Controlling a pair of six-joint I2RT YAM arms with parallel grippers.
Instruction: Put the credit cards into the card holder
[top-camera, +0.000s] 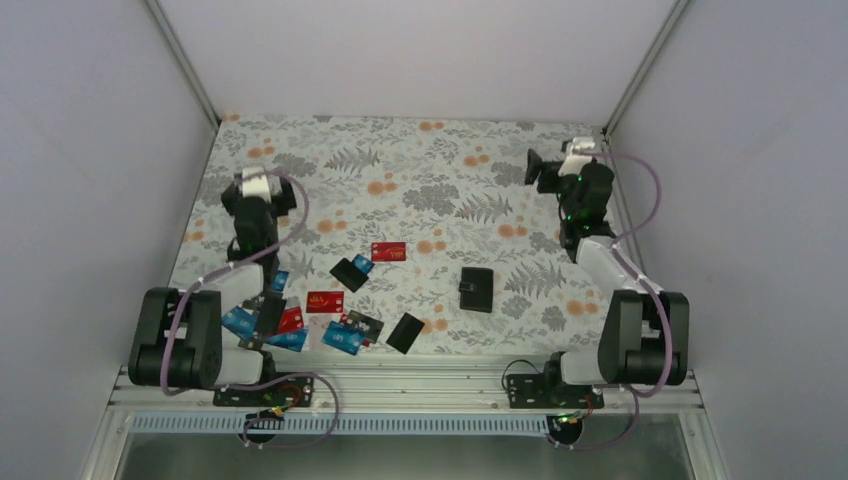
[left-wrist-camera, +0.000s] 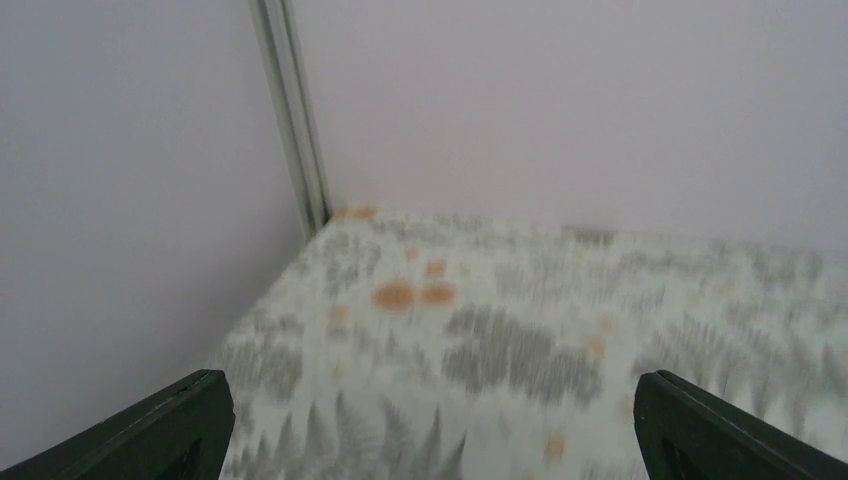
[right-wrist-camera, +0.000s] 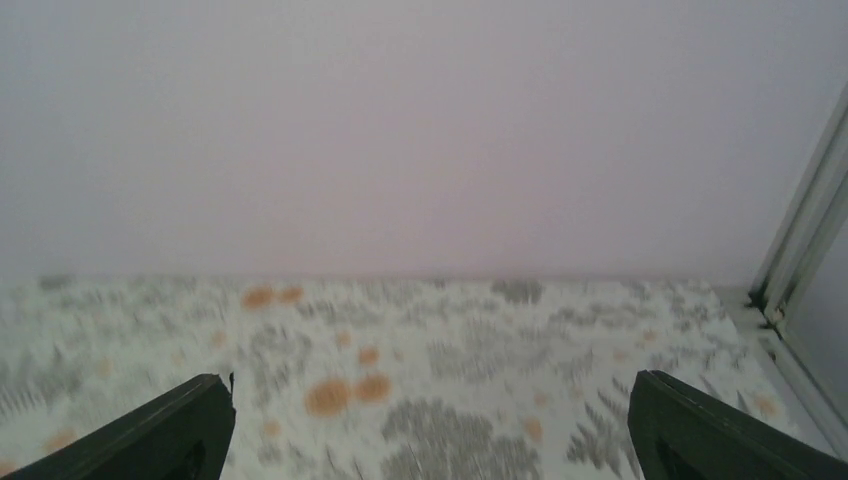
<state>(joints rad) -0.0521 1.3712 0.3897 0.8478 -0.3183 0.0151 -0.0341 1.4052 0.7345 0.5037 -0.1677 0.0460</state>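
**A:** Top external is giving you what?

**B:** I'm seeing the left gripper (top-camera: 262, 180) and right gripper (top-camera: 541, 166) both spread wide, holding nothing. The credit cards (top-camera: 324, 301) are lying lower in the view than the left one, the card holder (top-camera: 476, 289) lower than the right, well apart. The cards are looking thin, stiff and slippery, so I'm thinking of pinching an overlapping edge.

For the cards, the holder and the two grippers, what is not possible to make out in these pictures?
1. Number of credit cards: top view, the left arm covers part of the group.
2. Print on the cards: top view, too small to read.
3. Inside of the card holder: top view, it lies closed.
4. Both wrist views: blurred; the open left gripper and right gripper frame only tablecloth, with no cards or holder.
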